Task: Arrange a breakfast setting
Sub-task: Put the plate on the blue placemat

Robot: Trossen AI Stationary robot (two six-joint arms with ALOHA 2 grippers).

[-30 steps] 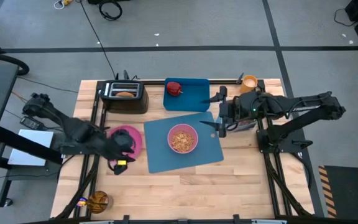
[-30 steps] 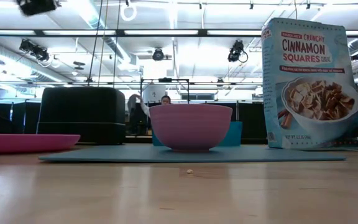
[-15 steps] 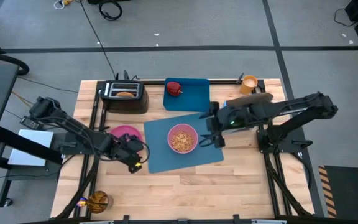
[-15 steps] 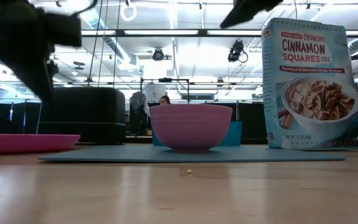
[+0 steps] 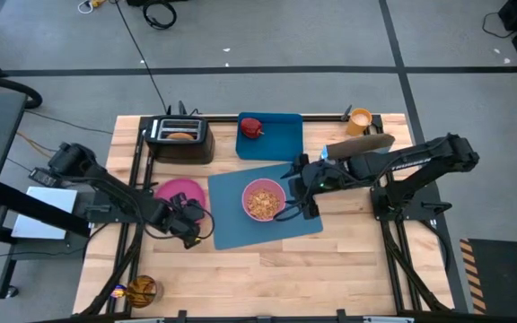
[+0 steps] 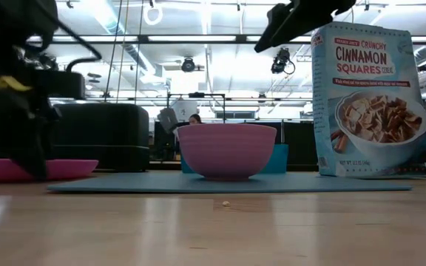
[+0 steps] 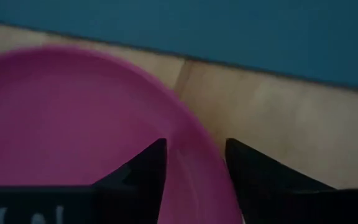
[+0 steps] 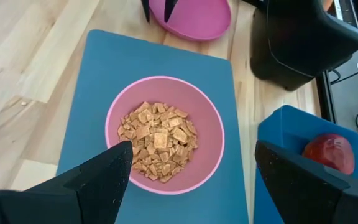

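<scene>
The pink plate (image 5: pixel 179 192) lies flat on the table just left of the blue mat (image 5: pixel 240 229). The pink bowl (image 5: pixel 263 199), filled with cereal, stands on the mat. My left gripper (image 5: pixel 192 226) is low at the plate's near right rim (image 7: pixel 197 134). It is open, with one finger over the plate and one outside it; I cannot tell whether they touch it. My right gripper (image 8: pixel 191 186) is wide open and empty above the bowl's right side. The apple (image 5: pixel 251 126) lies on the small blue tray. The toast (image 5: pixel 179 136) sits in the toaster. The orange cup (image 5: pixel 360 118) stands at the far right. The spoon is out of view.
The black toaster (image 5: pixel 179 142) stands at the far left and the smaller blue tray (image 5: pixel 281 136) beside it. A cereal box (image 6: pixel 368 100) stands upright to the right of the mat. A small object (image 5: pixel 142 289) lies at the near left corner.
My left gripper has come down from above the plate to the plate's near right rim, its fingers now low on either side of the rim. My right gripper has gone from beside the cereal box toward the table's left and near edge, to the bowl.
</scene>
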